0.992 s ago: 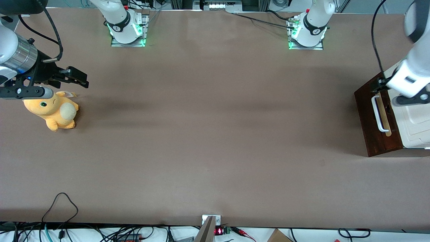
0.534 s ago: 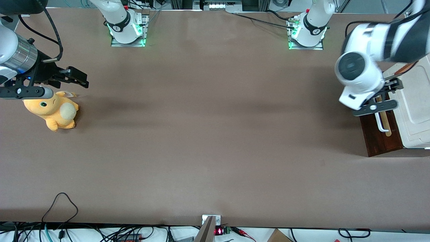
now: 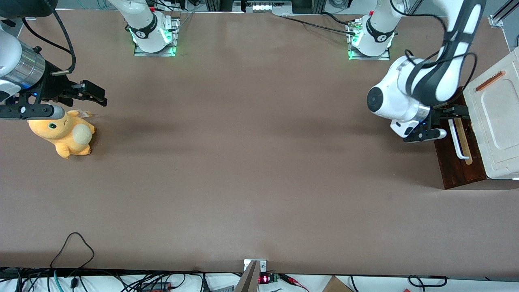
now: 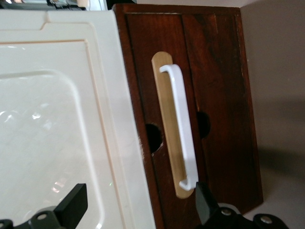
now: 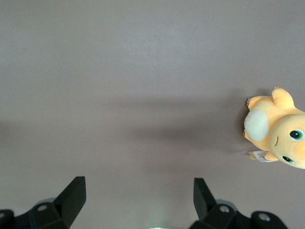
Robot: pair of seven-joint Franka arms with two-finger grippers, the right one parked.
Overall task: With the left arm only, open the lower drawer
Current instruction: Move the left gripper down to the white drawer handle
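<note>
Left arm point(image 3: 409, 93) hides part of the lower drawer point(image 3: 456, 162); gripper point(image 4: 138, 207) and wrist visible; cabinet top point(image 3: 496, 121) cut by frame edge.

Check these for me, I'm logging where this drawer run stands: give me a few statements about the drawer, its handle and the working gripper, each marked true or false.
1. The gripper is open, its fingers spread wide. True.
2. The fingers are closed around the white bar handle. False: the handle is ungrasped; one finger is near its end, the other over the cream-white cabinet top.
3. The lower drawer is pulled out, showing its light wood inside. False: only its dark front shows.
4. The handle sits on a pale wood strip. True.
5. A yellow plush toy lies beside the drawer. False: it lies toward the parked arm's end of the table.
</note>
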